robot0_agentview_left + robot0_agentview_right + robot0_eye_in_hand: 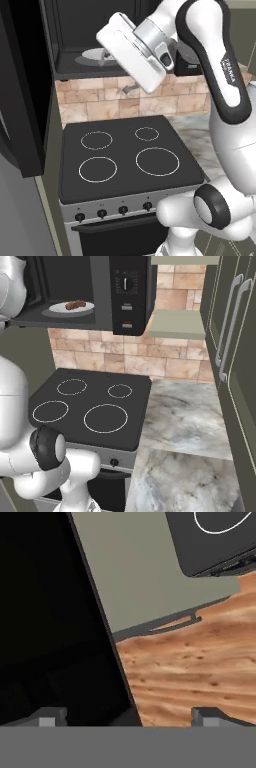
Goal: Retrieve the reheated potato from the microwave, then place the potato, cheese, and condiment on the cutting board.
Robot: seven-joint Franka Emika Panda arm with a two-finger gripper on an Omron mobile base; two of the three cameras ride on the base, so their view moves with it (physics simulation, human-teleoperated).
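Standing wide apart with nothing between them, the two small dark finger tips of your gripper [130, 717] are showing at the bottom of the hand view, and they are looking down past the dark edge of the open microwave door [55, 612] toward a pale grey wall and a warm brown wood-grain floor [200, 667], not toward the food. Moving outward, the white hand is hanging in front of the mouth of the large black boxy microwave [127, 293], above the flat black four-ring stove top [125, 155]. Farther in, the small brown oblong potato [75, 305] is lying on a round white plate [55, 308] on the oven floor, well apart from your fingers and off their present line. You are dealing with something I judge to be light, firm and rounded, so it is likely to roll or squirt out if pinched at the ends; taking it across its short middle, with the pads closing on its long flanks, looks safest. The plate is shallow and may slide, so I would expect a low, level approach to be needed. The cheese, bottle and board are not something I can place from here.
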